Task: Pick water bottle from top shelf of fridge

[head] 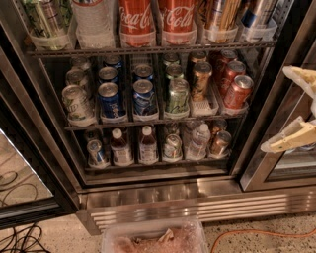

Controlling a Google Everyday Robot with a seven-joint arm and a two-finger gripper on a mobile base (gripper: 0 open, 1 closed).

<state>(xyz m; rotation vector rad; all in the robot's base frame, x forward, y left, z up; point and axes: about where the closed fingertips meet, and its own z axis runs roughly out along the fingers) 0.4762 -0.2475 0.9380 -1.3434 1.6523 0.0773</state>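
Speckled floor along the bottom edge, with dark cables (15, 239) at lower left and a clear plastic tub (153, 236) at bottom centre; above them, the fridge (197, 190), stainless frame, dark interior, door open. Top shelf (148, 50): dark wire rack across the upper frame, fronted by clear bins. Upper left bin: green-patterned cans (47, 17). Next to the right: the water bottle (94, 24), clear ribbed plastic, upright in its own bin, a red label edge showing at the very top and the cap cut off by the frame. Just beside it on the right stand two red Coca-Cola cans (136, 20); further right are tall gold and silver cans (219, 15). Middle rack: rows of cans, blue ones (109, 96) left of centre. Lower rack: small white-capped bottles (118, 148). Far right edge, mid-height: the gripper (302, 106), cream fingers spread apart and holding nothing, well apart from the bottle and below shelf level. Handling, as a judgement: if full, moderately heavy; the thin walls would give under a hard squeeze; possibly damp and slippery from chilling. Best hold: across the ribbed body above the bin rim, where the ribs add stiffness. Close neighbours leave little finger room.
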